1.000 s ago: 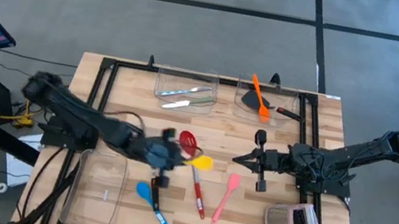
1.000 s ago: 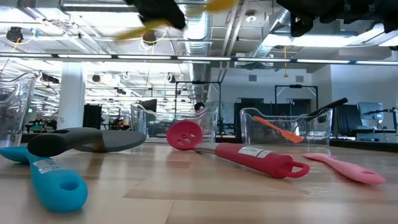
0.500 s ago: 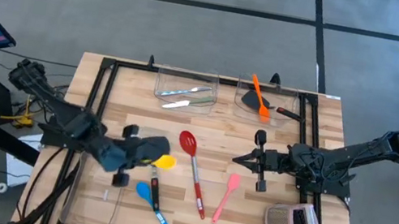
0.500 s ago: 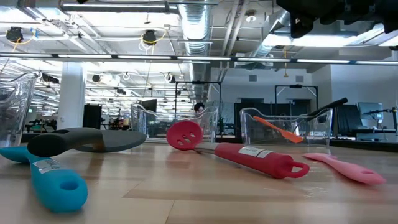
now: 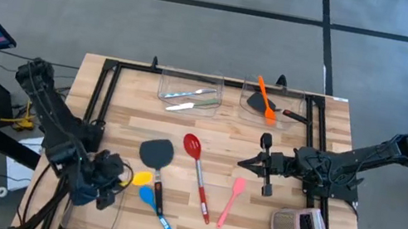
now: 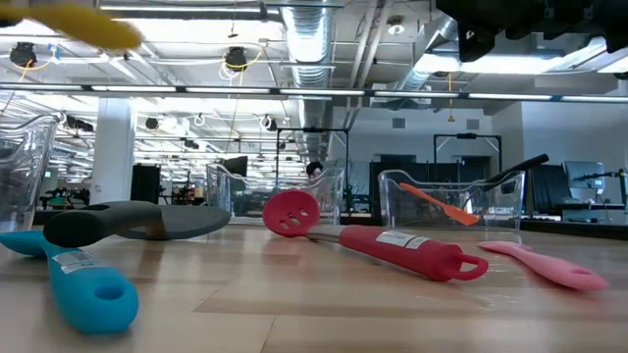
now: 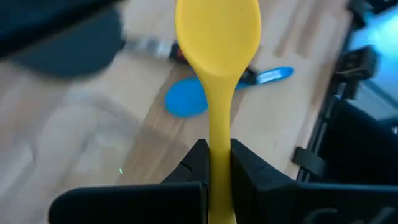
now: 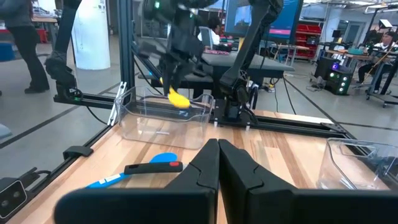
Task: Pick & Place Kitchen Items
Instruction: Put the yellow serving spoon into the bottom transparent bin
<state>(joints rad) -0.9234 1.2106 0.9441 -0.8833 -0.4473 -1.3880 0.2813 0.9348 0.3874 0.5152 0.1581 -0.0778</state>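
Left gripper [image 7: 217,163]: my fingers are clamped on the yellow spoon [image 7: 217,37], handle pinched between them, bowl sticking out ahead.
Yellow spoon: up off the table, its bowl poking out of my left fingers toward the blue spatula [image 5: 147,197], just at the edge of the near-left bin [image 5: 95,215].
Below my left fingers: blue spatula and the black turner [image 5: 156,153], its handle resting across the spatula's.
Left arm: folded back over the table's left side, wrist dropped low over the bin.
Right gripper [image 5: 261,165]: fingers pressed together, nothing in them.
Right arm: stretched in from the right edge, hovering above the table, fingers pointing toward the centre.
Ahead of my right fingers: red spoon [image 5: 195,172] and pink spatula [image 5: 230,198] lying on the table, near but apart.
Beyond my right wrist: orange spatula [image 5: 266,98] and another black turner [image 5: 258,102] in the far right bin [image 5: 300,104].
Far left bin [image 5: 168,79]: pale cutlery [image 5: 189,93] inside.
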